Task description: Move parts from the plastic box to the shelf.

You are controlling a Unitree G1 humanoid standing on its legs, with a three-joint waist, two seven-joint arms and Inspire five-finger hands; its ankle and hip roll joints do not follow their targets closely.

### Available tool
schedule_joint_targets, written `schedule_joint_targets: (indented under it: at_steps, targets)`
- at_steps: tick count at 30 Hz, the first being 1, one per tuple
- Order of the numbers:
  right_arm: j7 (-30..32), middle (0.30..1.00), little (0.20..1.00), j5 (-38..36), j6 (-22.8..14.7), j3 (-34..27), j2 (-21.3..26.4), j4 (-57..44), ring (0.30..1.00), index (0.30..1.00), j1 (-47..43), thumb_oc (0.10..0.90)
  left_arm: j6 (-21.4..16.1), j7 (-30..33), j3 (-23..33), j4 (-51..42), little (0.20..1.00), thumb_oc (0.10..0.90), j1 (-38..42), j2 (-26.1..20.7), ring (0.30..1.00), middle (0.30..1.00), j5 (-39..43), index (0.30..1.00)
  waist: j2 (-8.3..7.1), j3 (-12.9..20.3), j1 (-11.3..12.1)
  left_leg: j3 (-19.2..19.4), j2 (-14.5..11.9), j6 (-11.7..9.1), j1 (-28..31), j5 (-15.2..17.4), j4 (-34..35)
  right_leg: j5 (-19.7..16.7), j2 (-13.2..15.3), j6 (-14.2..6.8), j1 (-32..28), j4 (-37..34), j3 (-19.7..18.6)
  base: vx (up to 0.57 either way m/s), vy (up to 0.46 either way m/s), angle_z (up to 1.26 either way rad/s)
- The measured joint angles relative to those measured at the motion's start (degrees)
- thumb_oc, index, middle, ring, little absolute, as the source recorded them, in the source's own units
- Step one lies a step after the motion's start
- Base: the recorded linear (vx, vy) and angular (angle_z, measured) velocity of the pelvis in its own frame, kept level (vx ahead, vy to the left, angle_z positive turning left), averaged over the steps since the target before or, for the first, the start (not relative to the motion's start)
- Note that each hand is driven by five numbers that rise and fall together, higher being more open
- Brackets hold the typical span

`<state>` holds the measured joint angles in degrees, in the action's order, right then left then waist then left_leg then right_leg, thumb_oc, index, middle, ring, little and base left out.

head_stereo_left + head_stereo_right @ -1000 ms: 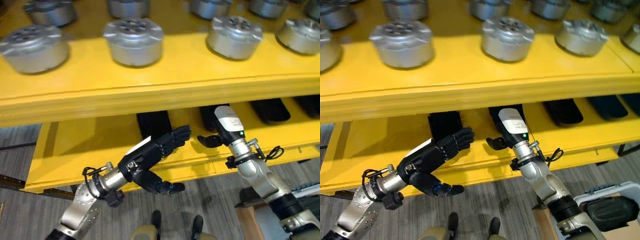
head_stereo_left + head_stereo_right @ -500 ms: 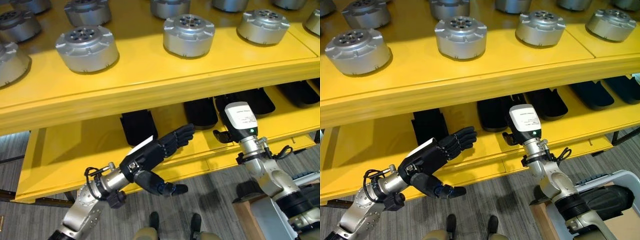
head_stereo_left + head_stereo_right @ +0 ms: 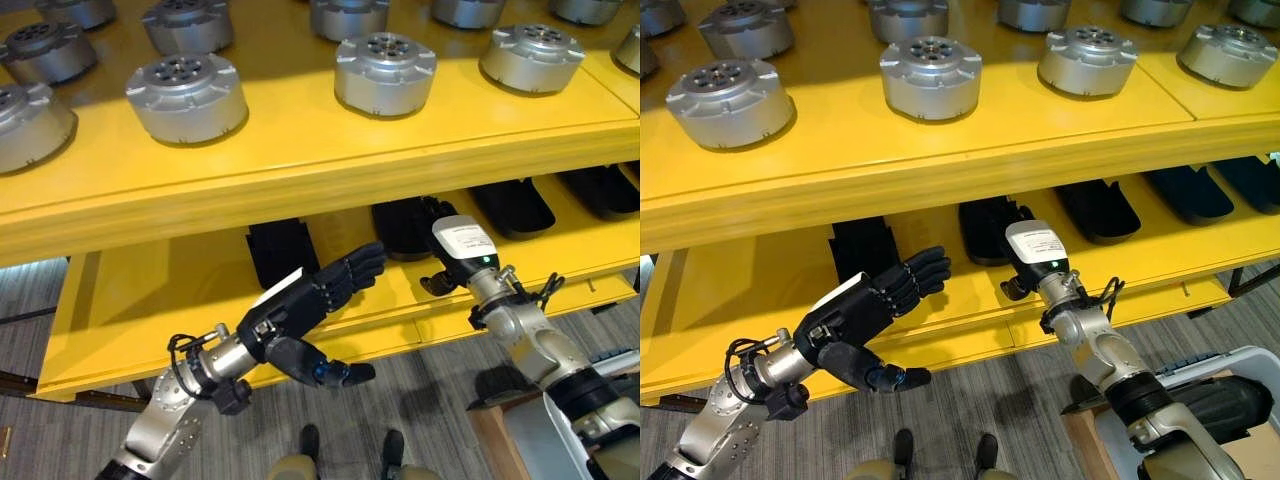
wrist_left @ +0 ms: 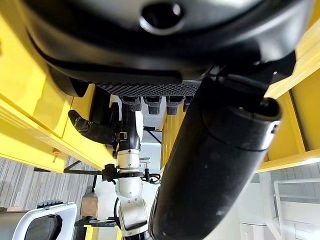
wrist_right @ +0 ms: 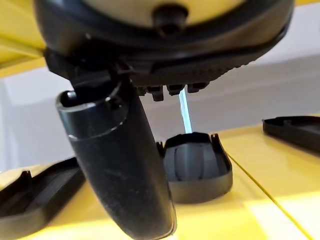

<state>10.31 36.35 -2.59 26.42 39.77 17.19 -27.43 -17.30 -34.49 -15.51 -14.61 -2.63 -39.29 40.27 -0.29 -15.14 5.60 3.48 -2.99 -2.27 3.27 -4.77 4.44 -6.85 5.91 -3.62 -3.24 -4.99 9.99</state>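
Observation:
Several black moulded parts lie in a row on the lower yellow shelf (image 3: 160, 290). My right hand (image 3: 462, 243) reaches in under the upper shelf, its fingers open just above one black part (image 3: 402, 226) without holding it. In the right wrist view that black part (image 5: 192, 167) lies past the straight fingers (image 5: 172, 90) and the thumb (image 5: 120, 170), apart from both. My left hand (image 3: 300, 312) hangs open and empty in front of the lower shelf's edge. The white plastic box (image 3: 1240, 353) stands at the lower right with a dark part (image 3: 1215, 405) inside.
The upper yellow shelf (image 3: 300, 150) carries several round silver metal parts (image 3: 187, 95) and overhangs the lower one closely. More black parts (image 3: 280, 250) (image 3: 515, 205) flank the right hand. Grey floor lies below the shelf's front edge.
The view has shifted. My right hand has tipped forward and moved lower and to the right, over the black part. The left hand keeps its open pose.

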Motion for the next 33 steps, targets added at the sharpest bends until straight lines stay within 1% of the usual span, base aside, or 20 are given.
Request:
schedule_joint_targets:
  at_steps: [3,6,9,10,12,15,17,21,29,33]
  targets:
    - [-0.59,1.0,1.0,-0.59,1.52,0.02,0.0,2.93,1.0,1.0,-0.13,0.9,0.92,-0.16,0.0,0.0,1.0,0.9,0.17,0.0,1.0,1.0,0.0,1.0,0.08,0.05,0.81,-0.52,0.0,-0.08,-0.02,-0.07,0.0,0.03,0.0,0.03,-0.19,-0.01,0.16,0.01,-0.009,0.07]
    - [-1.7,1.0,1.0,-0.58,2.66,0.23,-0.1,3.93,1.0,1.0,-0.35,0.9,1.09,-0.5,0.01,0.02,1.0,0.9,0.19,-0.01,1.0,1.0,-0.02,1.0,0.31,0.24,1.16,-0.7,0.03,-0.08,-0.03,-0.1,0.0,0.03,0.02,0.04,-0.31,0.0,0.28,0.01,-0.009,0.04]
    - [-2.47,1.0,1.0,-0.56,3.11,1.03,-0.12,5.41,1.0,1.0,-1.14,0.9,1.27,-1.75,0.1,0.03,1.0,0.9,0.24,0.01,1.0,1.0,-0.02,1.0,0.8,0.58,1.57,-0.86,0.03,-0.09,0.02,-0.16,0.0,0.03,0.03,0.04,-0.5,0.01,0.54,0.0,-0.002,0.01]
    - [-2.65,1.0,1.0,-0.56,3.3,2.31,-0.14,7.39,1.0,1.0,-2.19,0.9,1.58,-2.16,0.09,0.03,1.0,0.9,0.38,0.05,1.0,1.0,-0.02,1.0,0.92,0.65,1.61,-0.83,0.03,-0.09,0.16,-0.16,0.0,0.03,0.03,0.03,-0.63,0.0,0.71,0.0,0.0,0.0]
    - [-3.25,1.0,1.0,-0.56,3.67,2.87,-0.25,9.33,1.0,1.0,-2.52,0.9,2.05,-2.58,0.08,0.06,1.0,0.9,0.64,0.07,1.0,1.0,-0.02,1.0,1.08,0.73,1.87,-1.01,0.03,-0.1,0.48,-0.16,0.01,0.07,0.03,0.08,-1.08,0.0,1.0,0.01,-0.002,0.02]
    - [-4.07,1.0,1.0,-0.54,4.48,3.28,-0.48,11.54,1.0,1.0,-2.94,0.9,2.28,-2.62,0.11,0.08,1.0,0.9,1.12,0.1,1.0,1.0,-0.01,1.0,1.12,0.78,2.44,-1.11,0.02,-0.1,0.81,-0.14,0.02,0.24,0.03,0.16,-1.47,-0.01,1.21,0.01,-0.001,0.03]
    - [-4.33,1.0,1.0,-0.51,4.65,3.99,-1.21,14.8,1.0,1.0,-4.3,0.9,2.38,-3.16,0.11,0.12,1.0,0.9,1.45,0.1,1.0,1.0,-0.01,1.0,1.15,0.8,2.5,-1.47,0.04,-0.14,0.79,-0.17,0.01,0.23,0.03,0.17,-1.6,-0.01,1.51,0.02,-0.002,0.08]
    - [-4.34,1.0,1.0,0.01,4.99,4.53,-1.23,14.88,1.0,1.0,-4.32,0.9,2.49,-4.72,0.12,0.11,1.0,0.9,1.45,0.12,1.0,1.0,-0.02,1.0,1.19,0.83,2.79,-2.11,0.04,-0.23,0.78,-0.24,0.01,0.3,0.01,0.23,-1.86,0.0,1.7,0.01,0.0,0.07]
    - [-4.28,1.0,1.0,4.76,5.45,5.07,-1.23,14.88,1.0,1.0,-4.51,0.9,3.13,-5.08,0.12,0.11,1.0,0.9,1.5,0.11,1.0,1.0,-0.01,1.0,1.29,0.88,4.05,-2.39,0.08,-0.25,0.8,-0.26,0.0,0.3,0.02,0.24,-2.04,0.01,1.93,0.01,0.001,0.01]
    - [-4.28,1.0,1.0,5.76,5.45,6.92,-1.37,15.15,1.0,1.0,-4.93,0.9,3.57,-6.16,0.12,0.13,1.0,0.9,1.49,0.11,1.0,1.0,-0.01,1.0,1.29,0.88,4.14,-2.64,0.1,-0.27,0.83,-0.29,0.0,0.32,0.04,0.26,-2.25,0.01,2.2,0.03,0.003,0.04]
